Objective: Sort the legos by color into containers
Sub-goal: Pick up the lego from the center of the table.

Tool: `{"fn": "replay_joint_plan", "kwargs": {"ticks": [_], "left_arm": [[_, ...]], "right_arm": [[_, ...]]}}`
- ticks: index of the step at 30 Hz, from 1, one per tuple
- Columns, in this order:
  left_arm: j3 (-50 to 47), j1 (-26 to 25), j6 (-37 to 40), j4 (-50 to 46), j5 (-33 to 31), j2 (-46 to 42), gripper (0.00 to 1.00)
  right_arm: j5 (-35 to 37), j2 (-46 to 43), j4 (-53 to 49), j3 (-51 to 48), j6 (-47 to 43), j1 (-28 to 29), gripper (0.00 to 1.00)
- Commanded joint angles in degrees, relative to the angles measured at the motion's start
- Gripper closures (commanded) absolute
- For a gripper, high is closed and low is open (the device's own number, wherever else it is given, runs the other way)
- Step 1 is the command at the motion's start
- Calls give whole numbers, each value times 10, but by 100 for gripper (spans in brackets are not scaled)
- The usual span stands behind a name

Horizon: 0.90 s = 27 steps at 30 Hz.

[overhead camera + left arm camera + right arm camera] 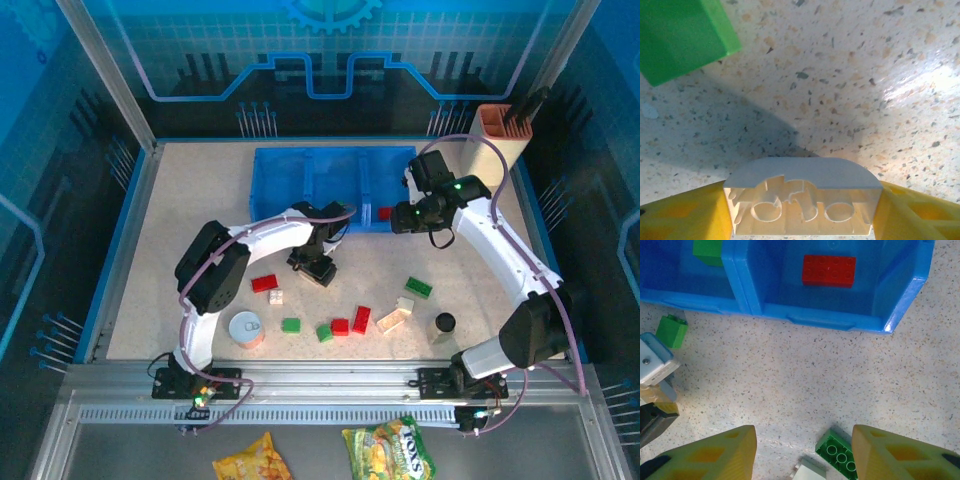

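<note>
My left gripper [802, 202] [316, 264] is shut on a cream-white lego [802, 192]. Its yellow fingers [685, 215] press both ends, and the hollow underside faces the camera, low over the table. A green lego [680, 40] lies just beyond it. My right gripper [804, 452] [402, 216] hangs open with nothing between its fingers, in front of the blue containers [300, 180] [900, 300]. A red lego [829, 270] [384, 212] lies in the right compartment and a green one [707, 251] in the middle. Loose red [264, 283], green [419, 287] and cream [392, 320] legos are scattered near the front.
A round white-orange tin [245, 329] and a small black cylinder [444, 323] stand among the loose bricks. A tall beige holder [495, 140] stands at the back right. A green brick [837, 452] and a cream one [810, 472] lie under my right gripper.
</note>
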Motion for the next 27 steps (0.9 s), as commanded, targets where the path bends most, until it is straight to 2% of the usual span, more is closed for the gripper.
{"fn": "replay_joint_plan", "kwargs": {"ticks": [1,7,14,21,27], "left_arm": [[-6,-1,-4,-12,-23,-39,33],[-12,30,-20,-12,-23,-83,34],[3,100,-63,3,-8,-120,37],[43,158,-119,7,-10,-104,42],[100,182,-150,-1,-30,-65,41]], "right_arm": [[-2,-17,-15,9,-3,-8,46],[2,-19,-20,14,-4,-9,46],[-2,-16,-20,13,-2,-9,46],[1,-20,-25,14,-1,-9,46],[5,-27,-33,12,-2,-9,46]]}}
